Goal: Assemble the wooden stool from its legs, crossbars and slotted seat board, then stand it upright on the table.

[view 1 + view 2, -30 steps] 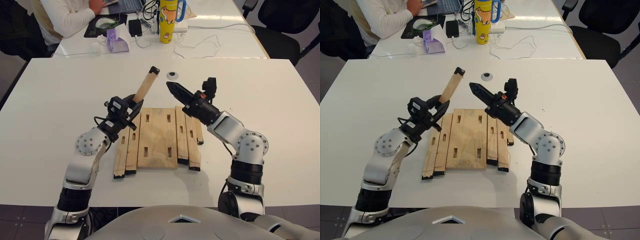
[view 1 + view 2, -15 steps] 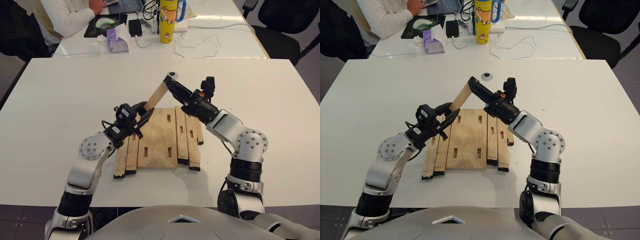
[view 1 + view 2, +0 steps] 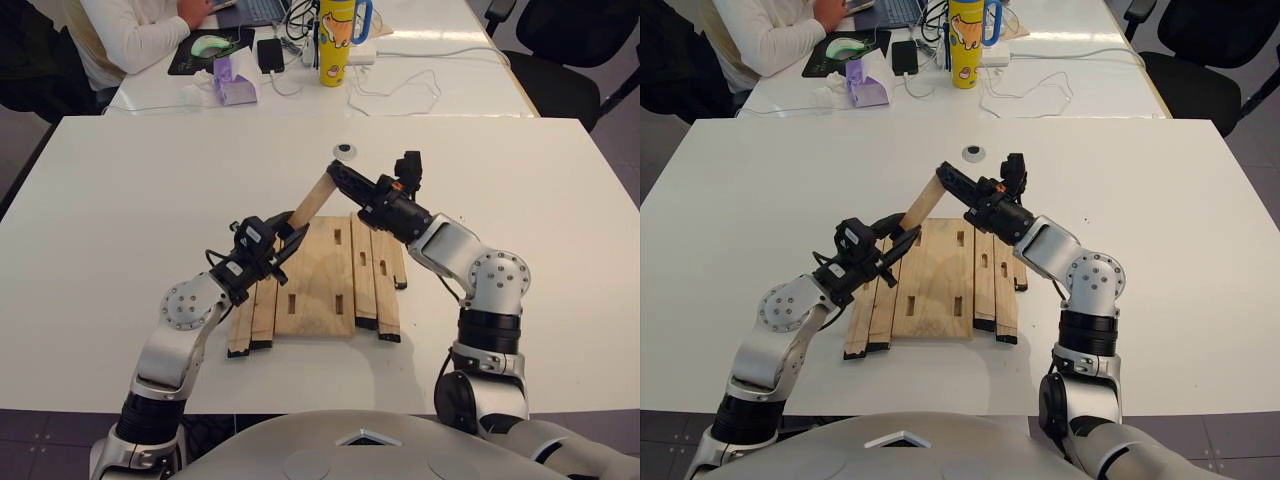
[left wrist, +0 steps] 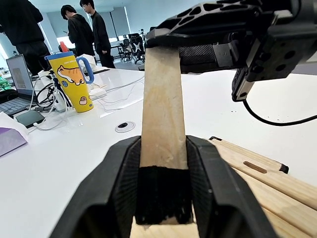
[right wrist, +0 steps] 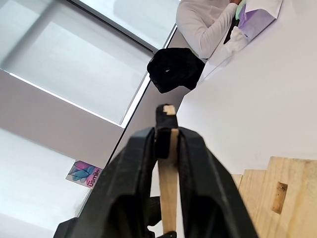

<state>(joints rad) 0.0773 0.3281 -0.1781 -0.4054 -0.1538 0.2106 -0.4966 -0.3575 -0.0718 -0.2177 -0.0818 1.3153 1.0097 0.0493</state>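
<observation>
Where the white surface [image 3: 120,200] comes closest to you, the loose parts lie flat in one group. The slotted seat board [image 3: 320,275] sits in the middle, its slots facing up. Two long wooden pieces [image 3: 250,315] lie side by side against its left edge. More slotted pieces [image 3: 378,280] lie along its right edge, with their dark ends toward you.

Just beyond the left pieces, your left pincer [image 3: 285,235] is pinching the lower end of a single crossbar [image 3: 312,200]. In the left wrist view its two black fingers [image 4: 119,173] press on either side of the wood. The crossbar's dark butt end sits between them.

The crossbar is clear of the surface and tilted. It rises from the left pincer up and away toward the right, over the far left corner of the seat board.

At the crossbar's upper end, your right pincer [image 3: 338,175] is clamped on the tip. In the right wrist view the wood is squeezed between both fingers [image 5: 141,163]. So the crossbar is held at both ends.

Farther back, a small round disc [image 3: 344,150] sits on the surface just behind the right pincer.

Beyond that, a second desk [image 3: 450,60] carries a yellow mug [image 3: 337,40], a purple box [image 3: 235,85] and some cables.
</observation>
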